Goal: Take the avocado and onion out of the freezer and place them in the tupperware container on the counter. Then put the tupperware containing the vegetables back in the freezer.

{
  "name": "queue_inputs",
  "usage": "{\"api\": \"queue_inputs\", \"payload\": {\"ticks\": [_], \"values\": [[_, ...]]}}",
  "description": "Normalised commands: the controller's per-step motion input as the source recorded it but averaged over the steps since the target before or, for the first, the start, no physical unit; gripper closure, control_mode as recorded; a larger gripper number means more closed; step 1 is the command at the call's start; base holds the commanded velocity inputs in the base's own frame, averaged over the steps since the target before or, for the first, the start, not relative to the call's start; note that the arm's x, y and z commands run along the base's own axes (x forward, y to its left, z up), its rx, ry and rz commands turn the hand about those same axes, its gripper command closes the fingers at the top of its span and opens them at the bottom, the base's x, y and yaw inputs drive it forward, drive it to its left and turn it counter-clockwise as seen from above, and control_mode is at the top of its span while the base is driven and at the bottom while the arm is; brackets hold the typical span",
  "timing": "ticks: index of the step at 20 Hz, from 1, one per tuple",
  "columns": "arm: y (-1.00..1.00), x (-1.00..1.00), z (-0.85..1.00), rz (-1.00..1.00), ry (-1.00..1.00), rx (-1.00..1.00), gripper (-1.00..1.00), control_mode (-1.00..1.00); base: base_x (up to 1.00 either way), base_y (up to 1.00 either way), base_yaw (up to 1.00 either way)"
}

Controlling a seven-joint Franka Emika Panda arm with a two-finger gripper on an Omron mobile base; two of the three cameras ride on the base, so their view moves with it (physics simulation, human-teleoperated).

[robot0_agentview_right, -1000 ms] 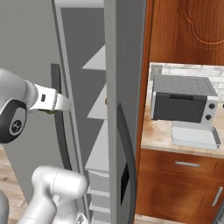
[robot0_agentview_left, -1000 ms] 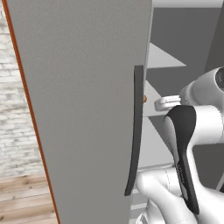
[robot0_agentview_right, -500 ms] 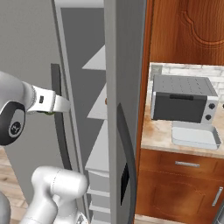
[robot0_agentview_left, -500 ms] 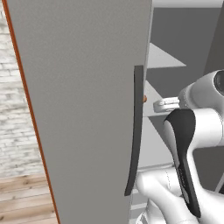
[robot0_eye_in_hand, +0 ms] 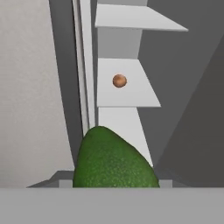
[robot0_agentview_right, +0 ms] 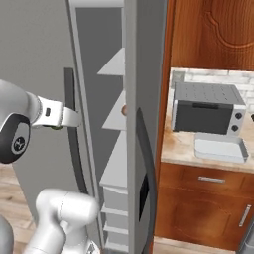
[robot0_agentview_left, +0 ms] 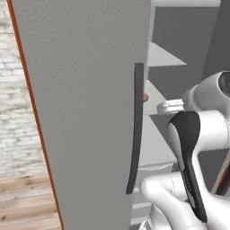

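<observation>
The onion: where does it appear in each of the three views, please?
Left base view: the onion peeks out just right of the door handle.
Right base view: a sliver near the picture's centre.
Hand view: upper middle, above the avocado.
Shared landmark: the pale shelf under it.

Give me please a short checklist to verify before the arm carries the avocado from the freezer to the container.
1. Avocado in the gripper: ok, it sits at the gripper in the hand view, though the fingertips are hidden.
2. Freezer door open: ok.
3. Onion waiting on its freezer shelf: ok.
4. Tupperware container on the counter, before the toaster oven: ok.
5. Container empty: ok, its inside is visible.
6. Gripper out of the freezer: cannot tell.
</observation>
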Motion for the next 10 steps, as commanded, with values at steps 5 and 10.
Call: {"api": "queue_inputs", "payload": {"ticks": [5,10], "values": [[0.00,0.00,0.00,0.00,0.00,0.00,1.00,1.00,-0.94,-0.04,0.00],[0.00,0.00,0.00,0.00,0.00,0.00,1.00,1.00,-0.68,-0.02,-0.03]]}}
